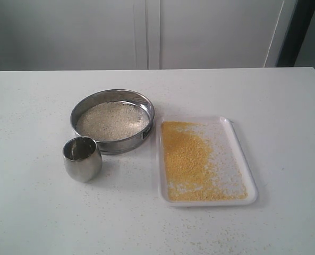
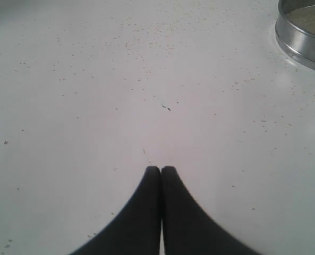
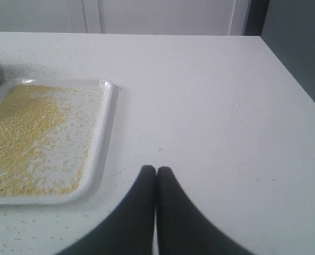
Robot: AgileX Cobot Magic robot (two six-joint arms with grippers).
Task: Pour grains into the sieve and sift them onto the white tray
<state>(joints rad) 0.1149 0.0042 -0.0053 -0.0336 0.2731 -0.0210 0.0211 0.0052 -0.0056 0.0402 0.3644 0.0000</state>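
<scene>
Left gripper (image 2: pixel 161 169) and right gripper (image 3: pixel 156 169) are both closed, holding nothing. The sieve (image 1: pixel 120 146) stands just beside the white tray (image 1: pixel 221 125), on the left arm's side.

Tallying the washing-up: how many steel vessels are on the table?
2. The sieve, holding pale grains, sits just left of the white tray; the small steel cup stands before the sieve's left side. Nothing seems hidden.

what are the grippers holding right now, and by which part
Nothing is held: the left gripper and right gripper are both shut empty over the table, away from the sieve, cup and tray.
</scene>
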